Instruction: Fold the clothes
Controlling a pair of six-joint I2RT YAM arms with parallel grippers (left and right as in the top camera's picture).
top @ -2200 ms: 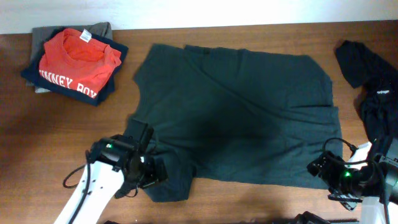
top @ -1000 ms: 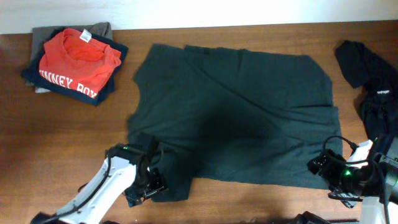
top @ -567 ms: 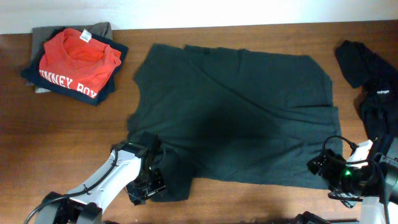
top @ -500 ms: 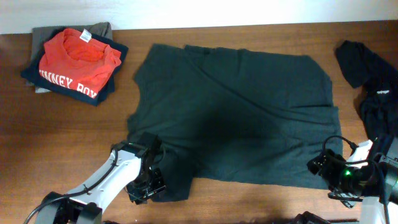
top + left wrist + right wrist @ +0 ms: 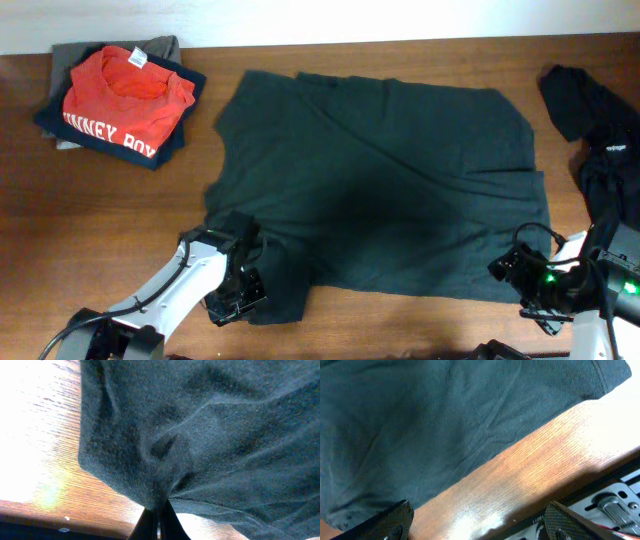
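A dark green T-shirt [image 5: 380,170] lies spread flat across the middle of the wooden table. At its front left sleeve, my left gripper [image 5: 242,292] is shut on a pinch of the fabric. In the left wrist view the cloth [image 5: 210,435] bunches up into the closed gripper [image 5: 159,521]. My right gripper [image 5: 512,272] hovers by the shirt's front right corner, open. In the right wrist view the shirt's hem [image 5: 445,420] lies just ahead of the gripper [image 5: 480,522], and only bare wood shows between its spread fingertips.
A stack of folded clothes with a red shirt on top [image 5: 125,90] sits at the back left. A heap of dark garments [image 5: 600,130] lies along the right edge. The table's front edge [image 5: 600,480] runs close behind the right gripper.
The left gripper has closed onto the sleeve fabric at the same spot. The right gripper has come down slightly, still open.
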